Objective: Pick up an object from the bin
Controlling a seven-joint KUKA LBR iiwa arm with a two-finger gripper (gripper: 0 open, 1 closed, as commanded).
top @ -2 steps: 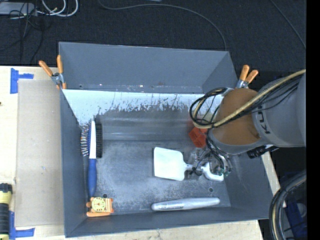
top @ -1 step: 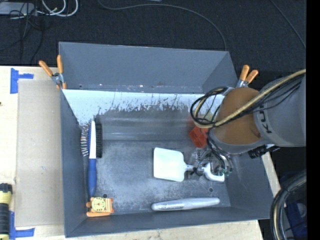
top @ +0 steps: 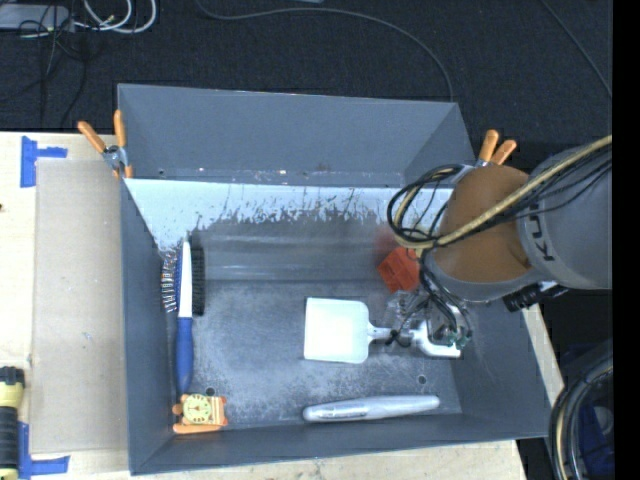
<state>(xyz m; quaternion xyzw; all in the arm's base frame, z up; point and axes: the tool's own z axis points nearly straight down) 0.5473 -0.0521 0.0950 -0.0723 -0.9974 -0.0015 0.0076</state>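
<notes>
One red block (top: 398, 266) half hidden by the arm (top: 490, 233); gripper (top: 408, 336) beside white spatula (top: 335, 330) — grip unreadable.

Along the wall of the bin (top: 290, 133) at nine o'clock a brush (top: 185, 303) is laid, bristles toward twelve, blue handle toward six. At seven o'clock a small orange and yellow toy (top: 200, 411) is seen, just beside the handle's end. A silver pen-like stick (top: 372, 408) is laid flat at five o'clock. A red block (top: 398, 266) is partly seen at two o'clock.
</notes>
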